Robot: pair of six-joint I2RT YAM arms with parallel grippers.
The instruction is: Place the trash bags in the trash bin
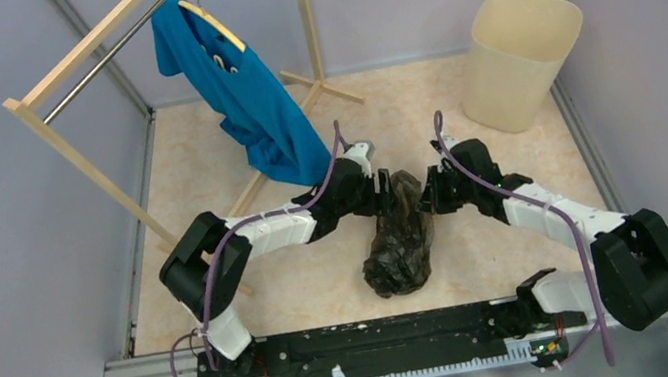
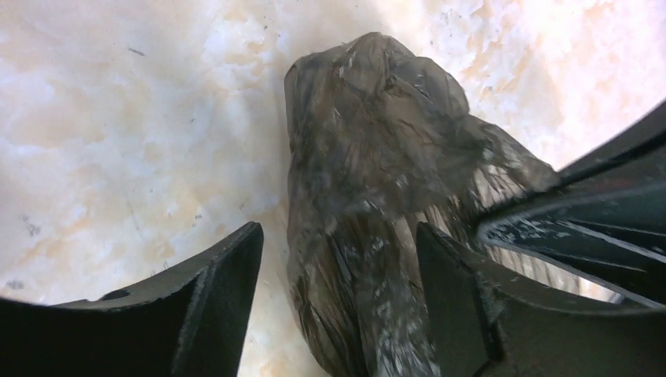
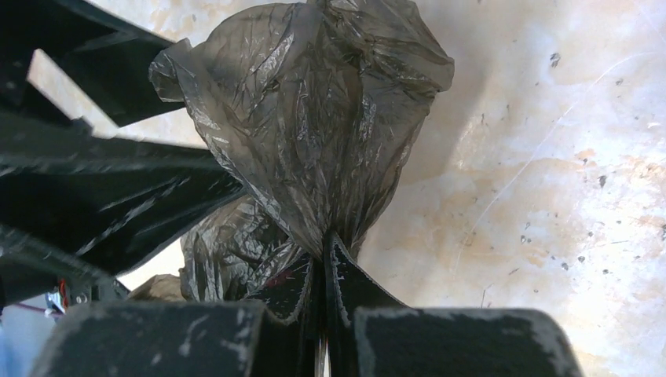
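The dark, glossy, see-through trash bag (image 1: 400, 237) lies crumpled on the marbled floor mid-table, its far end lifted between the two grippers. My right gripper (image 1: 428, 196) is shut on a gathered fold of the bag (image 3: 314, 133), its jaws pinched together on the film. My left gripper (image 1: 385, 190) is open, its fingers (image 2: 228, 290) standing on either side of the bag (image 2: 369, 181) with a gap on the left side. The cream-beige trash bin (image 1: 520, 56) stands upright at the back right, apart from both grippers.
A wooden clothes rack (image 1: 77, 62) stands at the back left with a blue shirt (image 1: 250, 100) on a hanger, hanging just behind my left arm. Grey walls close in the table on both sides.
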